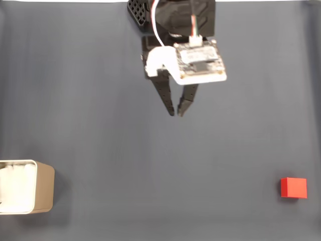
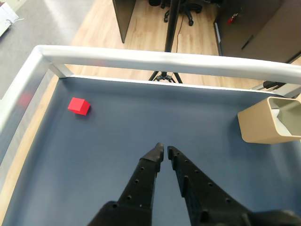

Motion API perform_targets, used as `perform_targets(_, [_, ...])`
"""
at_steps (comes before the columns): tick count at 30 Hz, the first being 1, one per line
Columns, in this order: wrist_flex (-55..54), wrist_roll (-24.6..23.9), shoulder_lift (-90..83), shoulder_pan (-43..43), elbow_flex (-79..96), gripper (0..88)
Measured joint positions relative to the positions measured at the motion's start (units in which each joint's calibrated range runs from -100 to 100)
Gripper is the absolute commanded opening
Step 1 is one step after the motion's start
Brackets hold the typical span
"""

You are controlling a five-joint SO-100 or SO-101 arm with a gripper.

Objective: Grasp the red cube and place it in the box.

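Note:
The red cube (image 1: 293, 188) rests on the dark blue-grey table surface at the lower right of the fixed view; in the wrist view the red cube (image 2: 78, 106) lies far left, near the white rail. The beige box (image 1: 30, 187) with a white interior stands at the lower left edge of the fixed view, and the box (image 2: 268, 122) appears at the right in the wrist view. My gripper (image 1: 176, 112) hangs near the top centre, far from both, black fingers nearly together with nothing between them. In the wrist view the gripper (image 2: 164, 149) points at bare table.
A white raised rail (image 2: 155, 60) borders the table's far edge and left side in the wrist view. Beyond it are a wooden floor, a tripod stand (image 2: 168, 42) and office furniture. The arm's base (image 1: 173, 20) sits at the top centre of the fixed view.

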Motion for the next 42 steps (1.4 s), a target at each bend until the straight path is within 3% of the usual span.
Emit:
perform_targets(28, [-4.69,0.54,13.03,-15.50,-7.14,0.3])
perform_targets(42, [-8.91,0.34,22.84,-19.73,-12.93,8.4])
